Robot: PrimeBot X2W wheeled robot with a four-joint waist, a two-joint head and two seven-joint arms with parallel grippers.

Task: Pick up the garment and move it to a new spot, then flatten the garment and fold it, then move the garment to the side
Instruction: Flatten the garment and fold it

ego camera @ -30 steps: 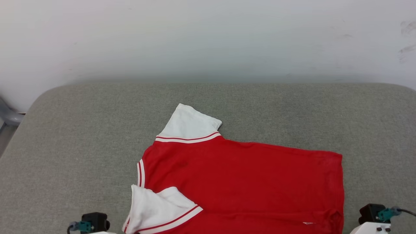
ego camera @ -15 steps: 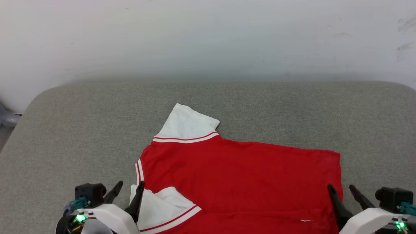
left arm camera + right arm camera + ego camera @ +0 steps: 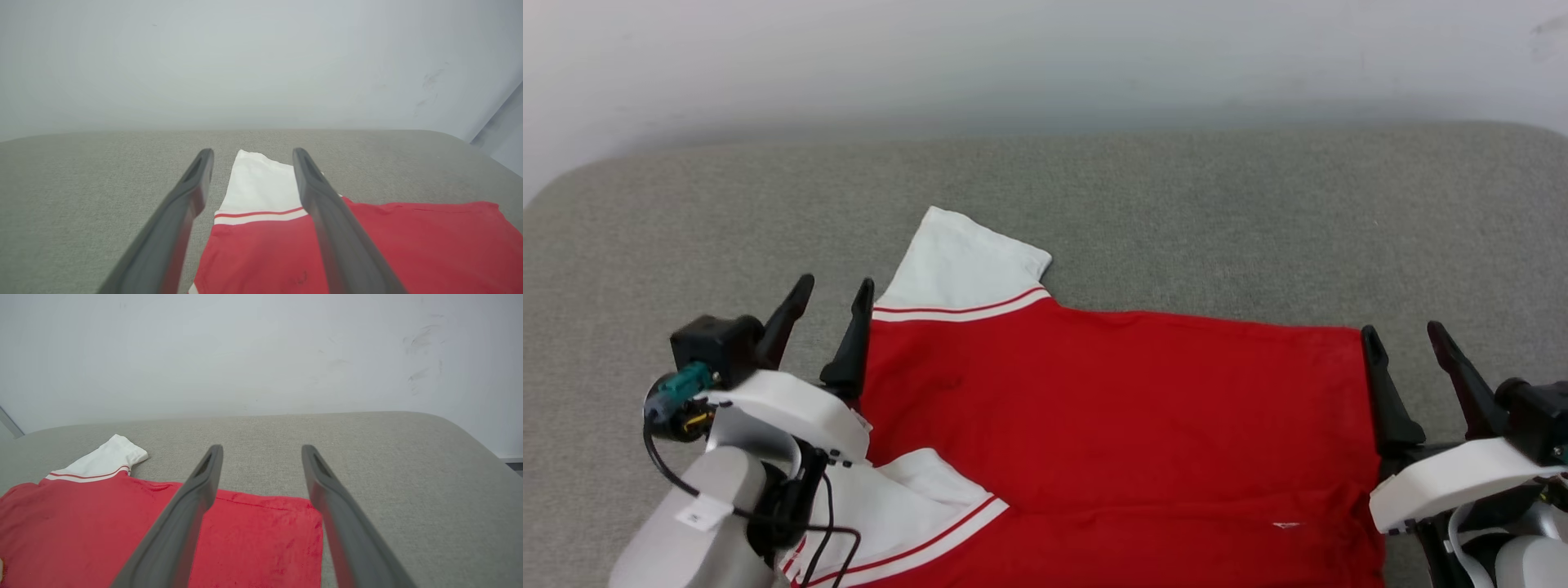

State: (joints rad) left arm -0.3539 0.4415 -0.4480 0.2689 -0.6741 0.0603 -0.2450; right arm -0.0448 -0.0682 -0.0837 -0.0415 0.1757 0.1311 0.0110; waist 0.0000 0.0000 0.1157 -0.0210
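The garment (image 3: 1111,416), a red shirt with white sleeves and red-and-white trim, lies spread on the grey cushioned surface (image 3: 1176,212), plain side up. One white sleeve (image 3: 960,265) points to the far side, the other (image 3: 898,506) is folded over at the near left. My left gripper (image 3: 833,287) hovers open at the shirt's left edge by the far sleeve (image 3: 259,183). My right gripper (image 3: 1405,335) stands open over the shirt's right edge (image 3: 302,514). Neither holds cloth.
A pale wall (image 3: 1045,57) rises behind the grey surface. Bare grey surface stretches beyond the shirt and to its left (image 3: 645,237) and right (image 3: 1486,229). The surface's rounded right corner (image 3: 470,433) drops off near the wall.
Both grippers have opened, letting go of the shirt, and risen into view at its left and right edges. The head camera has tilted, shifting the whole picture upward.
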